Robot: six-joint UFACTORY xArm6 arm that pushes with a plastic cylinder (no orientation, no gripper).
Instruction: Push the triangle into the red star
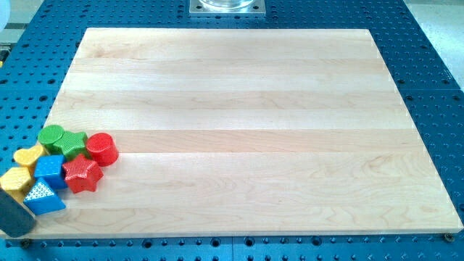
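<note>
The blue triangle (42,197) lies at the board's bottom left corner, at the bottom of a tight cluster of blocks. The red star (81,175) sits just to its upper right, nearly touching it. My tip (20,230) is the lower end of a dark rod at the view's bottom left edge, just left of and below the triangle, close to or touching it.
The cluster also holds a blue cube (49,170), a yellow block (14,180), another yellow block (29,155), a green cylinder (51,135), a green star-like block (72,143) and a red cylinder (101,148). The wooden board (246,116) lies on a blue perforated table (435,43).
</note>
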